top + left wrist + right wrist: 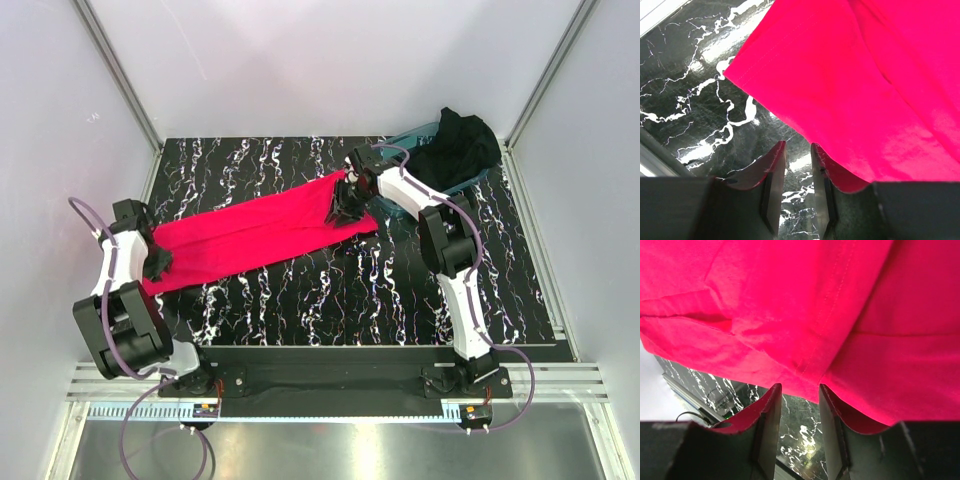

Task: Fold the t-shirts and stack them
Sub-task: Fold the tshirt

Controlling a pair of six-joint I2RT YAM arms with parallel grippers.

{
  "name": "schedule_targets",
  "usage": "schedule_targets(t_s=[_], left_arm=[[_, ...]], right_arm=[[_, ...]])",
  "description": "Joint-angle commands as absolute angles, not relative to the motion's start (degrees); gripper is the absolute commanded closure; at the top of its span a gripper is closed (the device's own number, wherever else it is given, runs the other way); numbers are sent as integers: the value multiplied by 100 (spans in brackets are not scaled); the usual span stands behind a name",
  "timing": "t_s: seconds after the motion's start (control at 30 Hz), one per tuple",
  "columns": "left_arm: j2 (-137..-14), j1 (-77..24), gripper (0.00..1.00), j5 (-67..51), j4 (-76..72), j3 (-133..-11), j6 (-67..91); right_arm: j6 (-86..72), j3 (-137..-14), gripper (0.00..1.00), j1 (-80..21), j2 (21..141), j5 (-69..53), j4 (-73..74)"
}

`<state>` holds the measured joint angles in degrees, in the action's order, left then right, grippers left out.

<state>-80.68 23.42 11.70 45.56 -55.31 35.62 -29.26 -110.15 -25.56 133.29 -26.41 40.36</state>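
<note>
Judged mid-fold: left end effector (797, 145) and right end effector (799, 387) stand slightly open, unclamped; you should regrip the bright pinkish-red cloth t-shirt (250, 232) at its 8 and 2 o'clock ends.

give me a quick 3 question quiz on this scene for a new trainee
1. True or false: the black shirt sits in the tub.
2. Which shirt is spread long across the table? A: the red shirt; B: the black shirt; C: both.
3. Fill in: the left gripper is at the red shirt's ___ end.
Key: 1 true; 2 A; 3 left.
</note>
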Motion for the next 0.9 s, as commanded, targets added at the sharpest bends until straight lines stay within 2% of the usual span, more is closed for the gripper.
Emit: schedule_targets(t_s=[0.0,0.2,0.43,0.5,0.53,0.57,0.63,0.8,0.87], left_arm=[[-7770,2355,68,1020,4605,-5757,3568],[-7375,2242,68,879,4447,-5748,3507],[-7295,2136,68,817,4482,-5818,3507],[-7260,2101,68,817,4482,-5836,3489],[-7251,2101,68,817,4491,-5845,3489],[-7225,2092,68,826,4491,-5862,3489],[-7190,2031,68,826,4482,-5871,3498],[-6926,1759,68,826,4325,-5714,3524],[-6900,1662,68,826,4289,-5660,3568]], right_arm=[[-2945,-11075,57,-2575,13263,-2540,3999],[-2874,-11004,57,-2645,13359,-2593,3885],[-2979,-11399,68,-2654,13684,-2619,3885],[-3014,-11565,73,-2663,13746,-2628,3876],[-3032,-11636,77,-2680,13807,-2637,3859],[-3050,-11732,86,-2698,13869,-2637,3850],[-3146,-12171,92,-2794,14096,-2619,3850],[-3821,-13925,91,-3120,14861,-2768,3430],[-4199,-14263,82,-3181,15169,-2908,3026]])
